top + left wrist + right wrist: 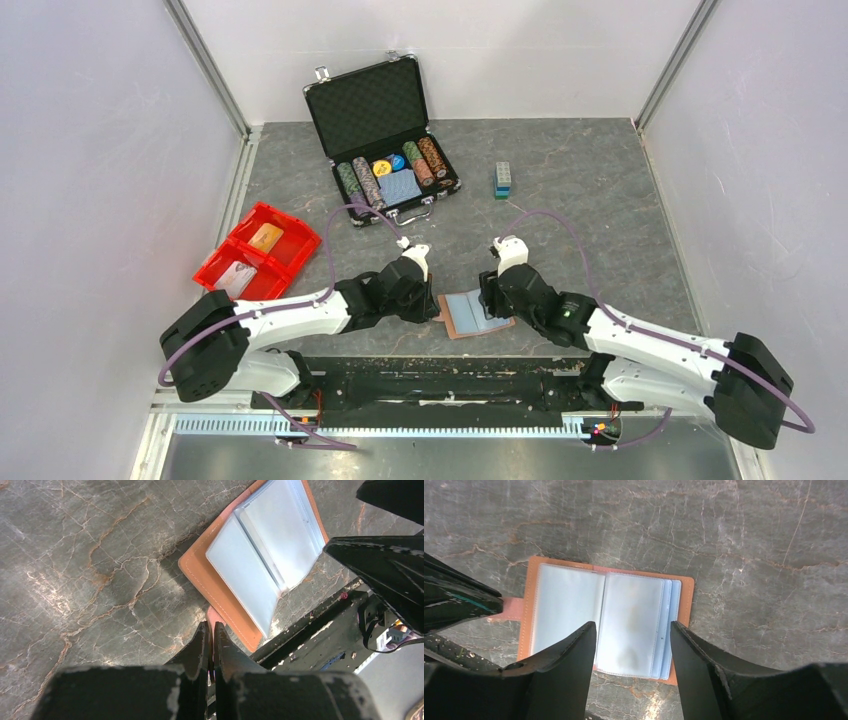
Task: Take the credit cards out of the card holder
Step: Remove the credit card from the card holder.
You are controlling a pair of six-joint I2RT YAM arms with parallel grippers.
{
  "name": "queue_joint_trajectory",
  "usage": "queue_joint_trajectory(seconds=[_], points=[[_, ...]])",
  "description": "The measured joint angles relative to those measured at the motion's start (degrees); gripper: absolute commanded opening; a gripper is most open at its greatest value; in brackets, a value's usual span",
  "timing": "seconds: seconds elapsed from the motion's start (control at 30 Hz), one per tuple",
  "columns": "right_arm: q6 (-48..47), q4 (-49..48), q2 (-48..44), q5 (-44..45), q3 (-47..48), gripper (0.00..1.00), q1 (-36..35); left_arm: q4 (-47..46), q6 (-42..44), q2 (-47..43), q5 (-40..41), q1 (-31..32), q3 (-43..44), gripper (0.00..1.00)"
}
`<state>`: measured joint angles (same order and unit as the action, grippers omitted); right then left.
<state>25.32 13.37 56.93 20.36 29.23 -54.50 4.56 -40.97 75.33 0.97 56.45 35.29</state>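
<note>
The brown card holder (470, 316) lies open on the table between my two arms, with its pale blue sleeves (631, 620) facing up. My left gripper (211, 625) is shut on the holder's small closing tab (216, 614) at its left edge. My right gripper (633, 625) hovers open just above the right-hand sleeves and touches nothing. I cannot tell whether any sleeve holds a card. An orange-yellow credit card (266, 237) and a pale one (237, 278) lie in the red bin.
The red bin (262, 262) sits at the left. An open black poker-chip case (368, 105) stands at the back, and a small blue-green block (503, 180) at the back right. The black base rail (430, 375) runs just in front of the holder's near edge.
</note>
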Motion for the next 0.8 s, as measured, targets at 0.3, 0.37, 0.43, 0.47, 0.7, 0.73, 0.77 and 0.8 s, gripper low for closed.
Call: queue_joint_trajectory(seconds=[0.3,0.37,0.43,0.47,0.7,0.73,0.77,0.8], points=[[1.07,-5.42,3.04,-5.42,-4.52,0.57,1.81,0.07,0.02,0.04,0.02,0.0,0.02,0.05],[1.53,-6.62,3.65,-6.25,-5.4,0.57,1.92,0.07,0.02,0.04,0.0,0.0,0.02,0.06],[1.88,-7.34,4.28,-6.69,-5.88,0.57,2.03,0.04,0.02,0.07,-0.02,0.0,0.02,0.06],[2.08,-7.78,4.7,-6.86,-6.1,0.57,2.08,0.04,0.02,0.07,-0.02,0.0,0.02,0.06],[2.93,-10.08,6.47,-8.59,-7.02,0.56,2.19,-0.33,0.02,0.09,-0.11,0.0,0.0,0.06],[3.06,-10.27,6.54,-8.79,-7.1,0.56,2.19,-0.44,0.02,0.15,-0.13,0.0,0.0,0.06],[3.19,-10.67,6.56,-9.07,-7.17,0.56,2.19,-0.48,0.02,0.31,-0.13,0.0,0.0,0.06],[3.34,-11.02,6.58,-9.33,-7.23,0.56,2.19,-0.5,0.0,0.52,-0.13,0.0,0.02,0.06]])
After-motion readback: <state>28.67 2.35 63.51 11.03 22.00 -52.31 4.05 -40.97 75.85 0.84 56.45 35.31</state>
